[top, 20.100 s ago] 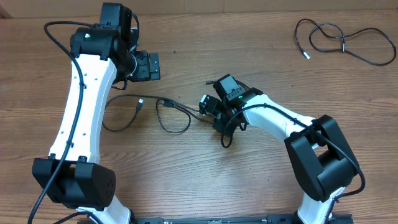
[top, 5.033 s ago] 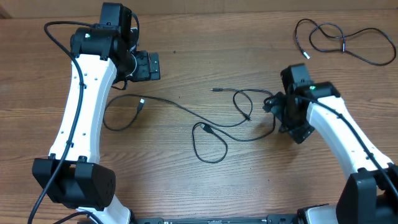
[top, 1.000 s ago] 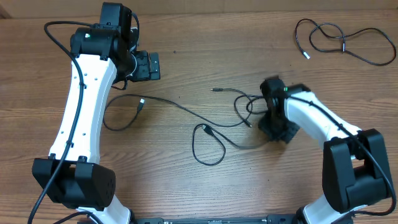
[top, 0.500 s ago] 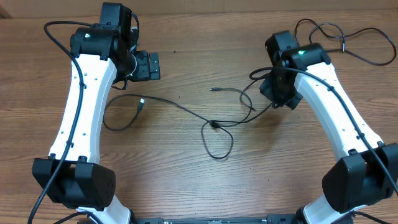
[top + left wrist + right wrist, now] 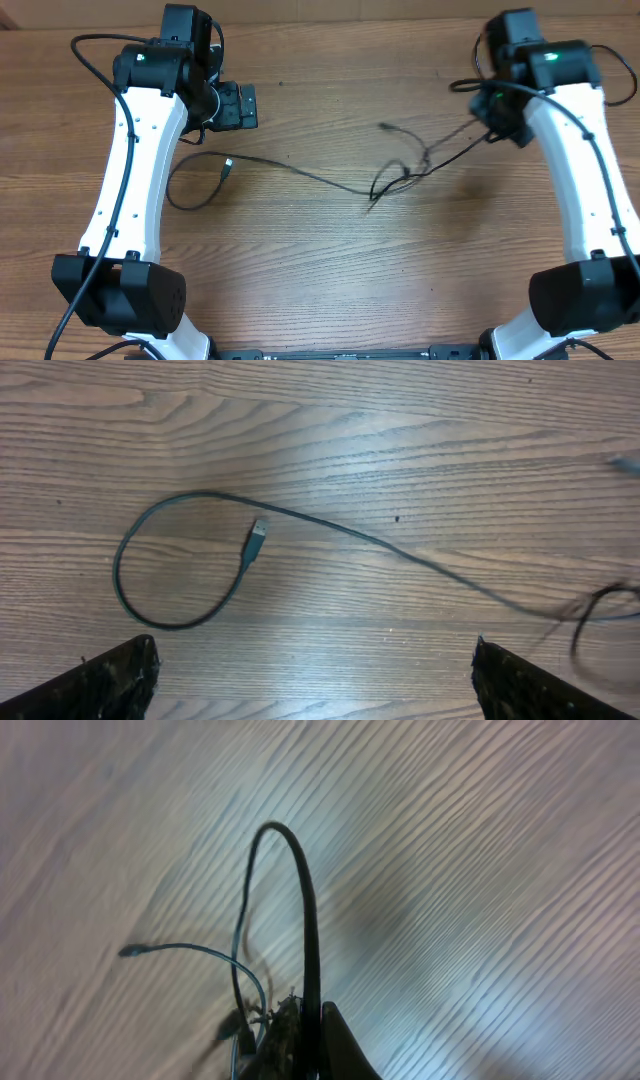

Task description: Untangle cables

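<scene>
Your right gripper [image 5: 308, 1025] is pinched tight on the thin black flexible cable [image 5: 300, 173], which is knotted mid-span. Your left gripper [image 5: 238, 106] has its fingers spread wide above the grainy brown wooden table [image 5: 300, 290].

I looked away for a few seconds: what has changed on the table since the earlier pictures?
The right fingers, shut on a cable, swung from the middle toward the far right. They dragged the tangled cables along. The left fingers stayed open and still. The plug and its loop on the left stayed put.
</scene>
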